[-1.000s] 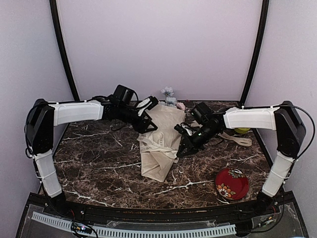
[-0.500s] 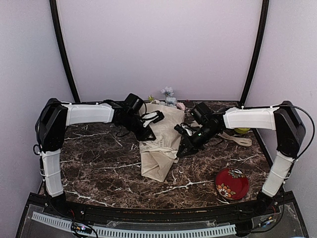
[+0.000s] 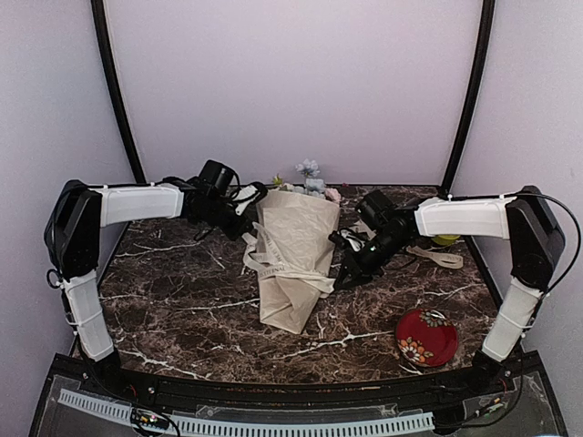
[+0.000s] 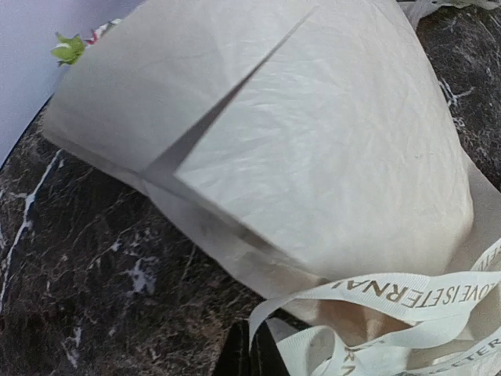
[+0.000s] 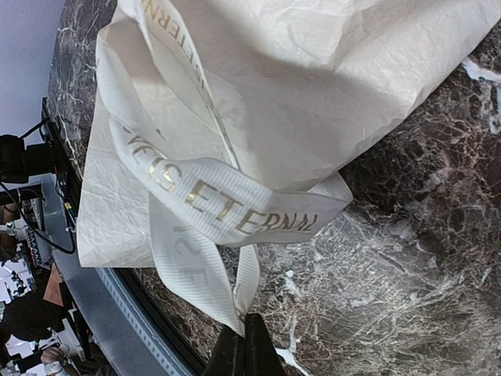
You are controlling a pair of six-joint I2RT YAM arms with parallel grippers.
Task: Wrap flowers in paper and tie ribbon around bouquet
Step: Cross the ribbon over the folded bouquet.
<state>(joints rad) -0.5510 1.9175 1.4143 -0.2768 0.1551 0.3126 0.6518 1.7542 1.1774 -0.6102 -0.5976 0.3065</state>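
**A:** Though its paper (image 4: 313,157) is crinkled, the bouquet (image 3: 293,264) lies whole in the middle of the counter (image 3: 182,291), narrow end toward the arms and wide end toward the back wall.

**B:** And the flowers?

**A:** The flowers (image 3: 311,178) peek out at that far end, pale blue and pink, with a green leaf at the left corner.

**B:** Where's the ribbon?

**A:** The ribbon (image 5: 235,207), cream with gold lettering, crosses the cone about halfway and hangs off both sides in loops.

**B:** What about the claws?

**A:** The left claw (image 4: 250,352) sits just left of the cone's wide end, fingers pressed together on a strand of ribbon. The right claw (image 5: 244,341) is just beside the cone's right edge, low over the marble, pinching the strands where they meet.

**B:** Anything further out?

**A:** A red flowered plate (image 3: 426,337) sits near the right arm's base, well apart from the bouquet. A lime-green round thing (image 3: 446,240) sits behind the right forearm.
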